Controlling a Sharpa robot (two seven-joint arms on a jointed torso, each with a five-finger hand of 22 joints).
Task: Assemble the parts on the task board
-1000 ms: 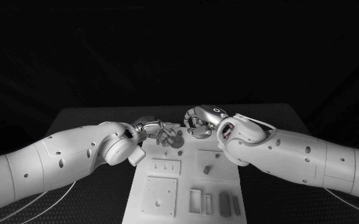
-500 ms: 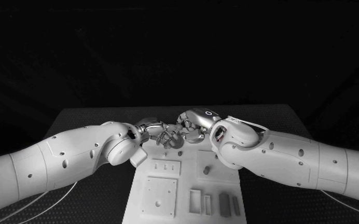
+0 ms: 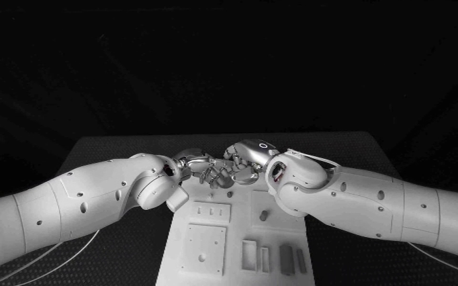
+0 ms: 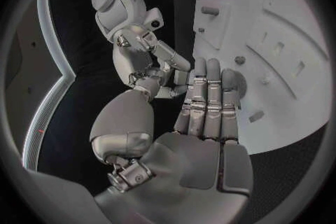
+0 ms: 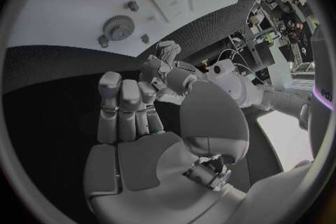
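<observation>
- My left hand (image 3: 200, 167) and right hand (image 3: 246, 160) meet at the far end of the task board (image 3: 191, 259), fingertips almost touching each other.
- Left hand (image 4: 206, 106): fingers lie straight and close together over the far edge of the board. I cannot tell whether anything is held under them.
- Right hand (image 5: 129, 106): fingers lean together toward the left hand, over the black table (image 5: 49, 84) just off the board's far edge. Something small may be pinched there, but I cannot tell.
- A round gear (image 5: 118, 27) sits on the board near its far end, with a small peg (image 5: 132, 5) beside it.
- Toward the near end of the board: a square plate (image 3: 204, 241) and two open trays and two solid dark blocks (image 3: 274, 257) lie in a row.
- 1 small part (image 3: 263, 216) stands mid-board.
- Judgement: assembly looks early to midway. The gear seems seated, while several pieces on the near half look unplaced.
</observation>
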